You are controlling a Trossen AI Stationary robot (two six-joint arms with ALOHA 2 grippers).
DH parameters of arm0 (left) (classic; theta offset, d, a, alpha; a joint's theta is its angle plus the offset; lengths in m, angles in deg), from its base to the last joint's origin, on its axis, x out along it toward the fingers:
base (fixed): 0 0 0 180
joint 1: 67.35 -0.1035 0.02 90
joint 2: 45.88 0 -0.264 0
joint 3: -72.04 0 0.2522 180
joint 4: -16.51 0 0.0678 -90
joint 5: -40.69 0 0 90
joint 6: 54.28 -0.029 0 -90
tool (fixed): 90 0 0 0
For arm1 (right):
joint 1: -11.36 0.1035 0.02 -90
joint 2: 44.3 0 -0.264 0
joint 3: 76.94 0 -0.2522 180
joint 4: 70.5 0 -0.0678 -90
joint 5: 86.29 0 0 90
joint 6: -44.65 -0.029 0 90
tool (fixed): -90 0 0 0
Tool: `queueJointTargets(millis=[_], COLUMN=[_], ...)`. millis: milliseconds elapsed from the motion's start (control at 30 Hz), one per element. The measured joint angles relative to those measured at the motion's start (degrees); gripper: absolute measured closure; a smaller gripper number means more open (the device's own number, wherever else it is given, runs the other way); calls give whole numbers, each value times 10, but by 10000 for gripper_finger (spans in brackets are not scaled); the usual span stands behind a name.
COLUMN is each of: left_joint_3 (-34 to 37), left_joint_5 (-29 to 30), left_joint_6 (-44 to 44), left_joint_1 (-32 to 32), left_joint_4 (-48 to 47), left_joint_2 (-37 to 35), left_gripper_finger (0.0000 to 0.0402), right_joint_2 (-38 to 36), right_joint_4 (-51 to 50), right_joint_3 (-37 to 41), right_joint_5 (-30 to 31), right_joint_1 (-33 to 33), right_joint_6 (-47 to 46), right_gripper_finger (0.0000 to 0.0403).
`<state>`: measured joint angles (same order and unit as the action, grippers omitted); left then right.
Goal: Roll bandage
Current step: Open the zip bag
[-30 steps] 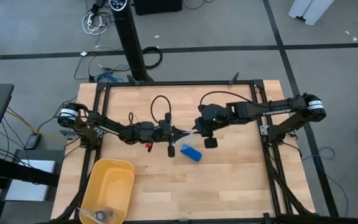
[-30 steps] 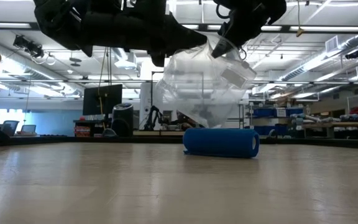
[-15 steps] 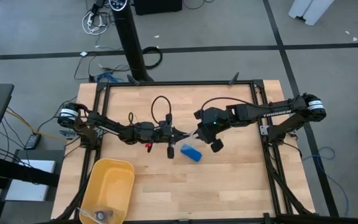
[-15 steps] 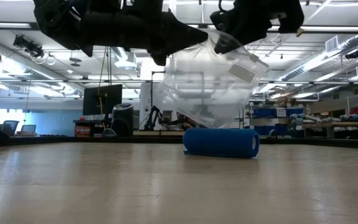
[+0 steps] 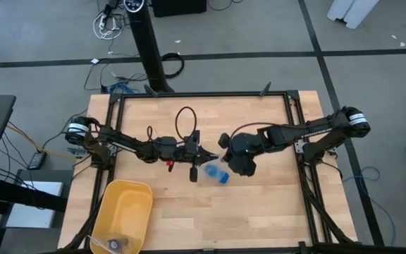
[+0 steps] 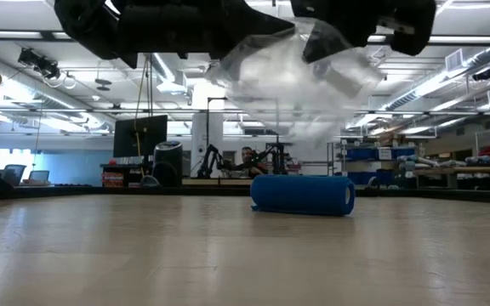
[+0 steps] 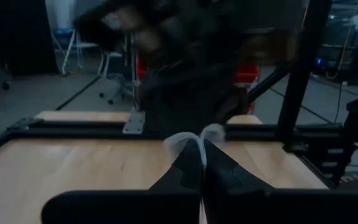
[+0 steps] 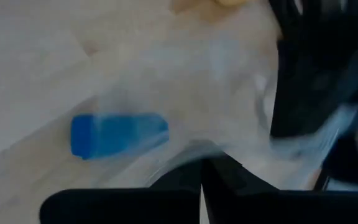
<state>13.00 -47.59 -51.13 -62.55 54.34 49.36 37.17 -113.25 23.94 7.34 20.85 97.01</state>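
Both tools grip the clear plastic bag [image 6: 296,81] above mid-bench: the left tool [image 7: 201,165] and right tool [image 8: 202,168] each pinch an edge. The bandage [image 5: 216,174] lies rolled on the bench underneath. Lift the bag clear without dragging across the roll.

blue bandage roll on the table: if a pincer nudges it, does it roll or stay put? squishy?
The bright blue cylindrical fabric bandage roll lies on its side on the wooden table, so a sideways nudge would probably roll it. It looks soft, so it would likely compress in a grip. Being small and fabric, it is probably light.
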Motion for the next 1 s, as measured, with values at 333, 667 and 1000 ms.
queueJointTargets(millis=[333,667,1000], left_joint_3=[-18,-28,-28], left_joint_5=[-16,-39,-39], left_joint_6=[3,4,8], left_joint_1=[0,0,0], left_joint_4=[-34,-36,-34], left_joint_2=[0,0,0], left_gripper_finger=[400,399,399], right_joint_2=[0,0,0], right_joint_4=[31,-2,14], right_joint_3=[0,0,0], right_joint_5=[57,67,35], right_joint_1=[51,9,-2], right_joint_6=[-3,-63,-214], right_gripper_finger=[400,399,368])
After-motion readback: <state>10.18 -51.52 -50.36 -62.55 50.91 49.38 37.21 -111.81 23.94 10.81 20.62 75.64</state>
